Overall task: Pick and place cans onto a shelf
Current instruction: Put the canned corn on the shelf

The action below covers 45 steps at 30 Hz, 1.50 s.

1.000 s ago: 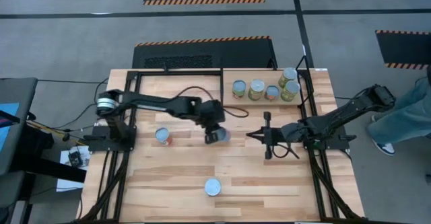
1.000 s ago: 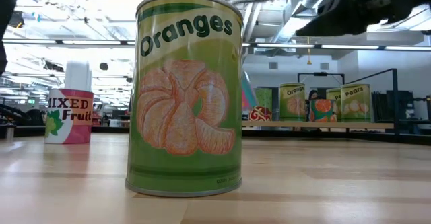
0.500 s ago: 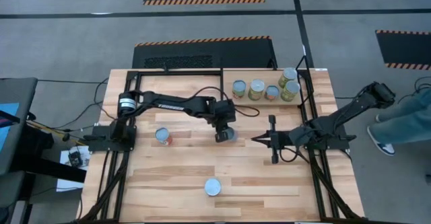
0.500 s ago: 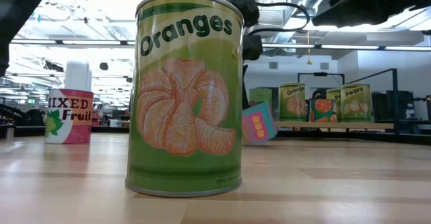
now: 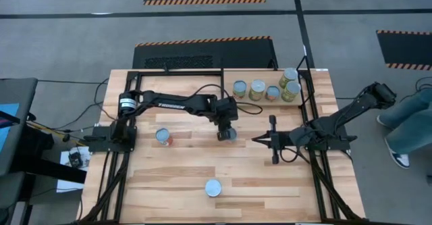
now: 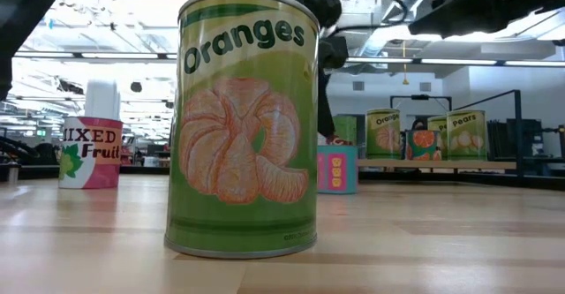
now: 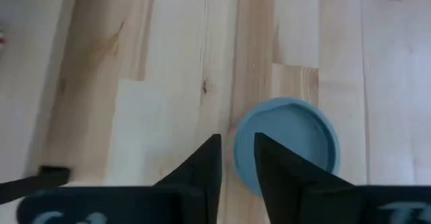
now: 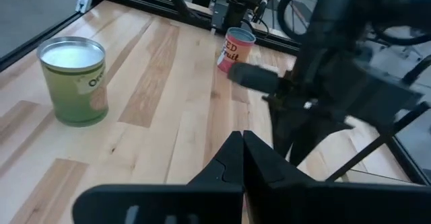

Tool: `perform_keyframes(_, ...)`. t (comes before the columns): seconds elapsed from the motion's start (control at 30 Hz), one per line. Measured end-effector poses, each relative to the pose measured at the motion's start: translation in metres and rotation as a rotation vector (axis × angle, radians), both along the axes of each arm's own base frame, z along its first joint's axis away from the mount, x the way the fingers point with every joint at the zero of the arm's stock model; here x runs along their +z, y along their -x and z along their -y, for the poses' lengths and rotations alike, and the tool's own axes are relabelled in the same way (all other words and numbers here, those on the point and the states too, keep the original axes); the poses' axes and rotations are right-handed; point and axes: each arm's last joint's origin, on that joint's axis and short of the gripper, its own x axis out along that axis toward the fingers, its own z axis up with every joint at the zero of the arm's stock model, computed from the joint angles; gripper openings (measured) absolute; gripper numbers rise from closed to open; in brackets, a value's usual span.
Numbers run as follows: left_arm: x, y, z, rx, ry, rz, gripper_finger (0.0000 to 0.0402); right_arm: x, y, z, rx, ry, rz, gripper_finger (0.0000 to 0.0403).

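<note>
My left gripper (image 5: 226,129) is over the table's middle, slightly open at a can with a pale blue top (image 7: 286,143) and a pink and teal label (image 6: 337,169); the can stands upright on the tabletop. My right gripper (image 5: 273,140) is shut and empty, to the right of this can. An oranges can (image 5: 213,188) stands near the front edge and a mixed fruit can (image 5: 163,137) to the left. Several cans (image 5: 257,90) stand on the plywood shelf (image 5: 263,75) at the far right. My left gripper comes at the can from above, fingers pointing down. The can's rim (image 7: 237,150) lies between the two fingers, one finger (image 7: 210,158) outside the wall and the other (image 7: 266,153) over the top. The can stands upright, its base on the table.
Black frame bars (image 5: 310,117) run along both sides of the table and around the shelf. A person's legs (image 5: 412,117) show on the floor to the right. Bare planks lie between the oranges can and both grippers.
My left gripper has carried the blue-topped can toward the table's right and a little toward the far edge. Half a second ago the can hung tilted and clear of the table; now it stands upright on it. The person at the right has stepped along.
</note>
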Motion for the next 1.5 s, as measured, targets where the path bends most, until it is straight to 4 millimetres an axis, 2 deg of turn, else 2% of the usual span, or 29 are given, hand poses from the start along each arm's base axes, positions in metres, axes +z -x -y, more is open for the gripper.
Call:
perform_keyframes(0.13,0.026,0.004,0.01,-0.078,-0.07,0.098,0.0083,-0.001,0.0,0.0,-0.001,0.0,-0.014,0.0016)
perform_keyframes(0.23,0.045,0.012,0.022,-0.124,-0.114,0.202,0.0066,-0.002,0.001,0.0,-0.008,-0.014,-0.022,0.0022)
perform_keyframes(0.3,0.05,0.021,0.028,-0.135,-0.128,0.269,0.005,-0.002,0.001,0.0,-0.013,-0.03,-0.022,0.0028)
perform_keyframes(0.47,0.043,0.059,0.04,-0.12,-0.11,0.455,0.0012,-0.004,-0.005,-0.001,-0.05,-0.035,-0.001,0.0045)
perform_keyframes(0.63,0.029,0.114,0.053,-0.077,-0.039,0.681,0.0001,-0.005,-0.022,0.002,-0.108,-0.017,-0.021,0.0069)
perform_keyframes(0.8,0.019,0.169,0.058,-0.047,0.003,0.861,0.0005,-0.002,-0.049,0.005,-0.08,-0.016,-0.13,0.0098)
perform_keyframes(1.0,0.007,0.214,0.055,0.029,-0.043,0.904,0.0006,-0.001,-0.087,0.006,-0.094,-0.009,-0.313,0.0154)
perform_keyframes(1.13,0.001,0.231,0.053,0.052,-0.053,0.919,0.0006,-0.005,-0.11,0.008,-0.092,0.003,-0.46,0.0184)
perform_keyframes(1.23,-0.003,0.238,0.053,0.055,-0.054,0.924,0.0007,-0.011,-0.125,0.012,-0.117,0.021,-0.565,0.019)
perform_keyframes(1.5,-0.004,0.239,0.052,0.065,-0.068,0.913,0.0006,-0.033,-0.154,0.024,-0.165,0.041,-0.744,0.0157)
